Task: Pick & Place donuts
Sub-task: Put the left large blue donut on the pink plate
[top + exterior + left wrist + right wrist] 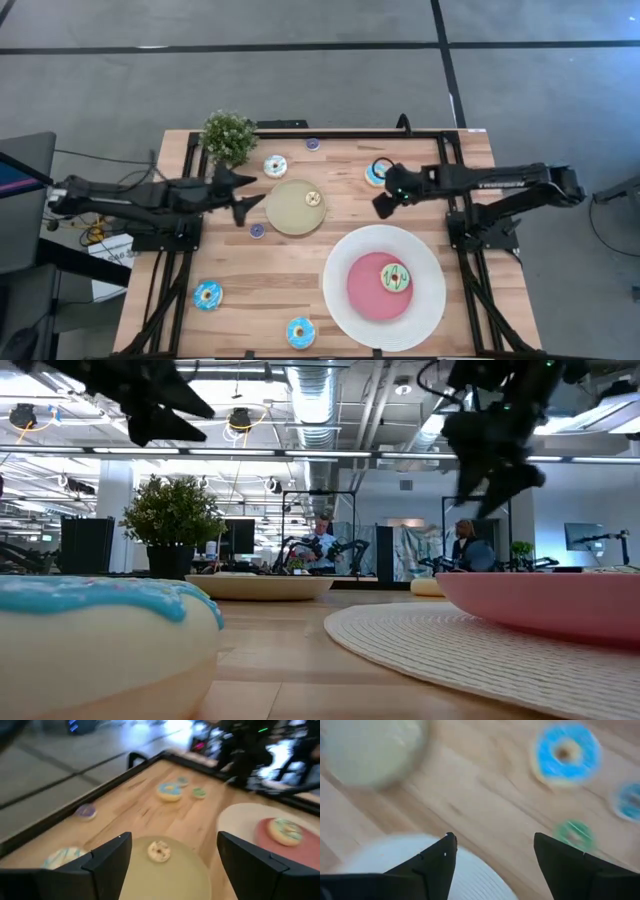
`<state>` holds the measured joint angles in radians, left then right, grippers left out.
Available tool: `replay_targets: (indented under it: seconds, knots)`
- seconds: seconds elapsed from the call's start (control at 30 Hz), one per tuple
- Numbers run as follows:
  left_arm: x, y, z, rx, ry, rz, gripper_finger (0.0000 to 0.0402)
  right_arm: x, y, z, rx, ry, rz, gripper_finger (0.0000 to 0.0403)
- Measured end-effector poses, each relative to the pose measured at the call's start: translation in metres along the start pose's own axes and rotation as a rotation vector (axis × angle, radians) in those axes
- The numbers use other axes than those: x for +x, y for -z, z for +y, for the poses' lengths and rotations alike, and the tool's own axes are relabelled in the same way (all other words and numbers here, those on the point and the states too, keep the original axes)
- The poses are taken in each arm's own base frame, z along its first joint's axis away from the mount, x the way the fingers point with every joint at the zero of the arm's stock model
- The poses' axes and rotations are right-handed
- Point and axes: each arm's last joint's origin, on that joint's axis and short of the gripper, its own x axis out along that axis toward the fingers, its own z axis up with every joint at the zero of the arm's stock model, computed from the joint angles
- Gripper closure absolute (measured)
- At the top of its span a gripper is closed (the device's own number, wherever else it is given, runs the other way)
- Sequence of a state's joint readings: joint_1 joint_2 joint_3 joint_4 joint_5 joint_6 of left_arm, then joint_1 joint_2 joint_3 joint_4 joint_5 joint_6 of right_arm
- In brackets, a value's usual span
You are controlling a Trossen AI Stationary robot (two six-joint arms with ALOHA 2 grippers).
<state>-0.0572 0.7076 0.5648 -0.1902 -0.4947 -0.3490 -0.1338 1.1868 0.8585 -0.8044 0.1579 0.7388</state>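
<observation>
1. My left pincer (243, 203) hangs spread and empty beside the small round tan plate (290, 215), which holds a tiny cream ring donut (313, 198).
2. My right pincer (385, 203) hangs spread above the wooden table (250, 270), near a blue-iced donut (377, 172).
3. A green-iced sprinkled donut (395, 277) lies on the big white plate's (345, 300) pink centre.

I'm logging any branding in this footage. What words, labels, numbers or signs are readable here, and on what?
None can be read.
Donuts: sprinkles only, no lettering.
White plate and tan plate: blank.
Left hand and right hand: no markings that show.
Screens in the room beyond the table: too small to read.
</observation>
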Motion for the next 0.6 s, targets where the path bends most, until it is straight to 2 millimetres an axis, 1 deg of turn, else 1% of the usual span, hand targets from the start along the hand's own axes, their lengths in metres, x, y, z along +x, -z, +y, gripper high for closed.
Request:
replay_targets:
  seconds: [0.07, 0.17, 0.3, 0.37, 0.47, 0.6]
  knots:
    - [0.010, -0.005, -0.009, -0.034, -0.073, 0.056, 0.0117, -0.007, 0.003, -0.012, -0.046, 0.060, 0.061, 0.0162]
    - [0.024, -0.012, -0.020, -0.149, -0.192, 0.193, 0.0118, -0.014, 0.008, -0.028, -0.091, 0.093, 0.080, 0.0175]
    - [0.036, -0.018, -0.031, -0.297, -0.356, 0.422, 0.0124, -0.024, 0.014, -0.048, -0.128, 0.048, 0.032, 0.0185]
    - [0.043, -0.017, -0.038, -0.337, -0.416, 0.532, 0.0129, -0.026, 0.019, -0.059, -0.141, 0.024, -0.003, 0.0186]
    - [0.051, -0.013, -0.050, -0.368, -0.465, 0.647, 0.0136, -0.030, 0.024, -0.071, -0.147, -0.022, -0.047, 0.0187]
    - [0.060, -0.002, -0.068, -0.423, -0.483, 0.718, 0.0143, -0.032, 0.033, -0.086, -0.130, -0.009, -0.070, 0.0187]
